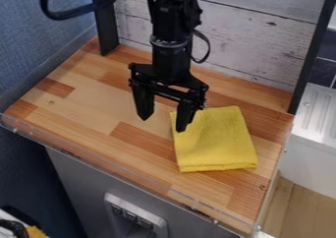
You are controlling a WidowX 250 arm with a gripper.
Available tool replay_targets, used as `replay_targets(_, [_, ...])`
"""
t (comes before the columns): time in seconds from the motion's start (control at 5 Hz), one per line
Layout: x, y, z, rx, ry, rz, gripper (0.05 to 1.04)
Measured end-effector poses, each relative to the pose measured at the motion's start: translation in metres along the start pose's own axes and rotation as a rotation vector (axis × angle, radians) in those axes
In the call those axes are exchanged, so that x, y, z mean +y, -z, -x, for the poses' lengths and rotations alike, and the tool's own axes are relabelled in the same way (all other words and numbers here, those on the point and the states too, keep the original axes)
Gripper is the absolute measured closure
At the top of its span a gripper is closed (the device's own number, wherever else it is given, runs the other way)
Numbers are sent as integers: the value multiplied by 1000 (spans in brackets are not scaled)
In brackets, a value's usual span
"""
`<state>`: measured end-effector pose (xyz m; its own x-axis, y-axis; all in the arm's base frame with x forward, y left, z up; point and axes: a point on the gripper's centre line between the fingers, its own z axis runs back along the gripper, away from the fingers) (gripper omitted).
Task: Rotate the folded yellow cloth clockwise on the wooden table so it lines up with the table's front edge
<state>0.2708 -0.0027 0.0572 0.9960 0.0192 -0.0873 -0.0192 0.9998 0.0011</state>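
While the bottom of the view is mostly a grey cabinet front (pixel 72 183) with a little switch panel (pixel 156 225) on it, the wooden tabletop (pixel 85 109) sits right above that. A yellow cloth (pixel 213 141), neatly folded into a rough square, lies flat on the wood toward the right side. The black gripper (pixel 162 124) hangs fingers-down by the cloth's upper left corner, its two fingers well apart with nothing between them. One finger overlaps the cloth's edge from this angle, but I honestly can't tell if they're touching. Off to the right there's a white ridged surface (pixel 318 114), and whitewashed boards (pixel 249 40) stand behind the tabletop between two dark posts.
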Motion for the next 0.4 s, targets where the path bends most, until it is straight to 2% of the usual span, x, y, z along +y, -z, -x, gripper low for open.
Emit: replay_targets(0.4, [-18,4,-2,-33,-161,4,90])
